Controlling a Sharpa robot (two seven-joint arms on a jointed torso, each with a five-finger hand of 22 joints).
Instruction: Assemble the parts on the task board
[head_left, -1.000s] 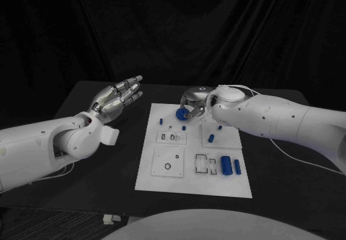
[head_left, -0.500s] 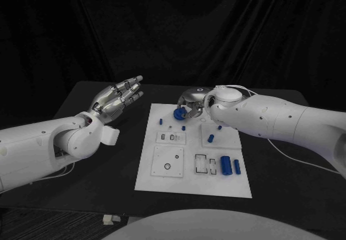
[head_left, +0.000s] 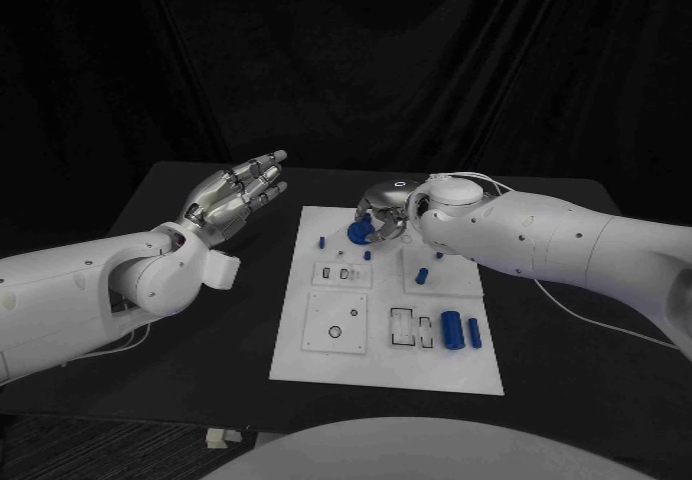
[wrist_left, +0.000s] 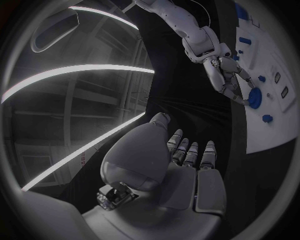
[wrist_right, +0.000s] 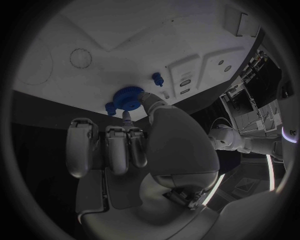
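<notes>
The right robot hand (head_left: 382, 208) is closed round a blue round part (head_left: 359, 231), pinched at its fingertips (wrist_right: 128, 116) just above the far end of the task board (head_left: 346, 360). A small blue peg (wrist_right: 157, 78) stands just beyond the held part. It is judged that a tilted descent could jam or drop the part, or knock the peg. The left robot hand (head_left: 231, 196) is held open and empty, well apart over the bench (head_left: 173, 200)

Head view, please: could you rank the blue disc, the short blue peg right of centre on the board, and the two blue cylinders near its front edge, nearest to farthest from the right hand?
1. Blue disc, held in the right hand over the board's far end.
2. Short peg, mid-board, right side.
3. Two cylinders, front right, too close together to separate.
</notes>
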